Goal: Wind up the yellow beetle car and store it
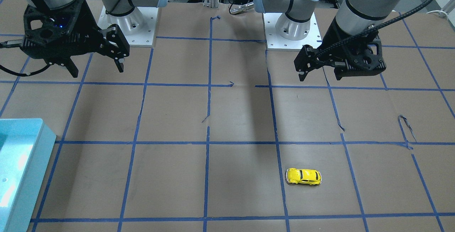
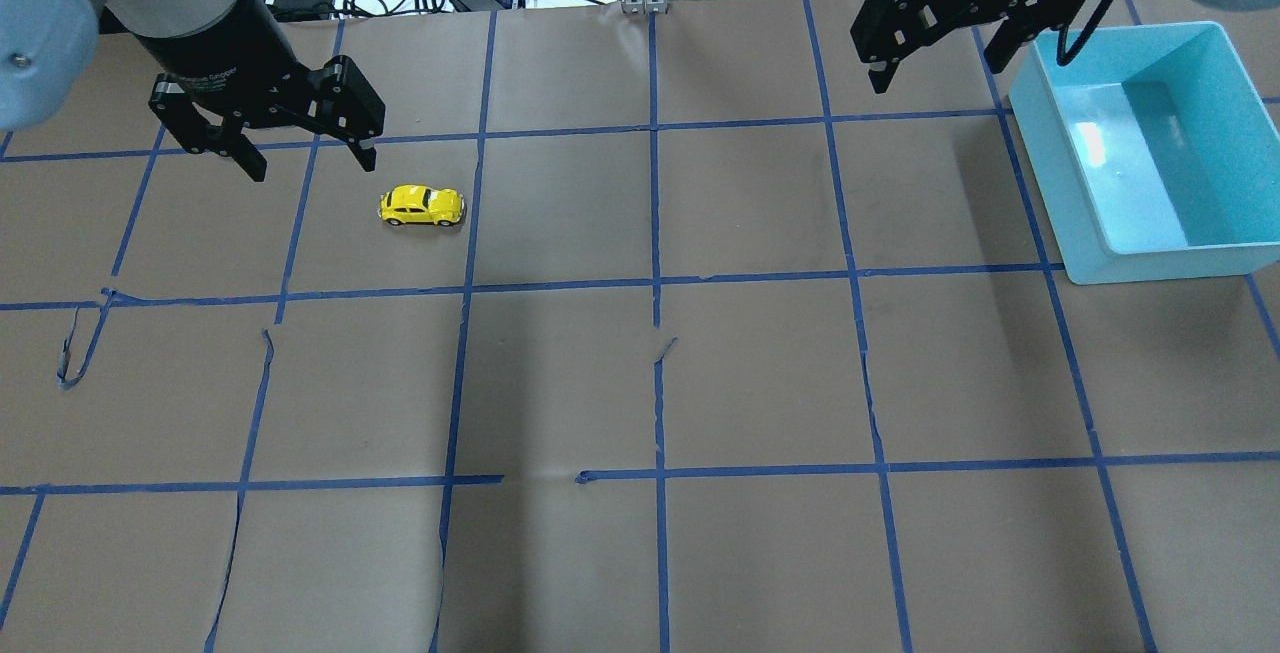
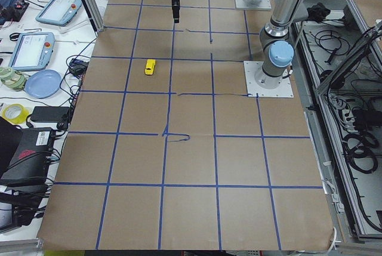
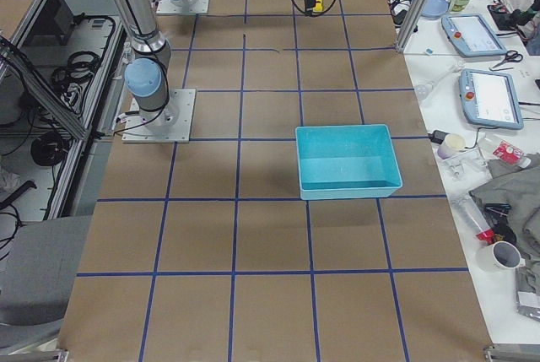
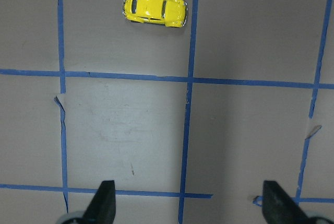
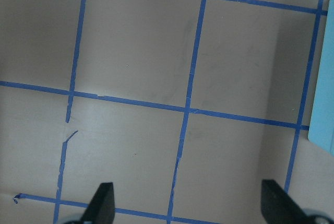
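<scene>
Brown paper table (image 2: 640, 383) with a blue tape grid, broad bare stretch mid-table. Teal bin (image 2: 1140, 263) at the far right edge. Left gripper (image 2: 310, 165) and right gripper (image 2: 940, 73) both hover, jaws spread wide. Yellow beetle car (image 2: 422, 205) sits on its wheels near the left gripper, just beside a tape line, well apart from the bin.

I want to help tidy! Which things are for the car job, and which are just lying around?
For the job: tiny glossy yellow beetle toy car; open teal plastic bin, likely its storage; left gripper.
Just lying about: round blue plate; yellow tape roll; white mug.
</scene>
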You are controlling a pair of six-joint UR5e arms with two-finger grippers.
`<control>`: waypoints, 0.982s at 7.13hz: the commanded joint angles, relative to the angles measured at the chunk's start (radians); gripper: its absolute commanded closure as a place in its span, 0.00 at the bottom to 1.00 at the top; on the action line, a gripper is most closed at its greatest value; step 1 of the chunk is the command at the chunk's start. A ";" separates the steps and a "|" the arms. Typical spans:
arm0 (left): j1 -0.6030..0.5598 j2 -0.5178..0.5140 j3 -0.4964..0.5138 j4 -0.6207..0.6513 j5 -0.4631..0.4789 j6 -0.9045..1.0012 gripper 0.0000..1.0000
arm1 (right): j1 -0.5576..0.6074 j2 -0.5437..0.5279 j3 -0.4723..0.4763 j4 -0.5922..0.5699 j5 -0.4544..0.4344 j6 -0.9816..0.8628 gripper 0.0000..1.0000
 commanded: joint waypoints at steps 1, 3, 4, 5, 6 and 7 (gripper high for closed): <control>0.059 -0.047 -0.016 0.131 -0.006 -0.035 0.00 | 0.001 -0.001 0.000 -0.001 0.001 0.000 0.00; 0.079 -0.070 -0.082 0.230 -0.008 -0.213 0.00 | 0.001 0.001 0.000 -0.001 0.006 -0.002 0.00; 0.079 -0.101 -0.117 0.347 0.003 -0.370 0.00 | 0.001 0.002 0.000 -0.001 0.003 0.000 0.00; 0.079 -0.139 -0.156 0.424 0.001 -0.536 0.00 | 0.003 0.002 0.000 -0.001 0.006 0.000 0.00; 0.081 -0.185 -0.165 0.479 0.003 -0.663 0.00 | 0.001 0.002 0.000 -0.001 0.004 0.000 0.00; 0.079 -0.230 -0.167 0.522 0.000 -0.889 0.00 | 0.001 0.002 0.000 -0.001 0.004 0.000 0.00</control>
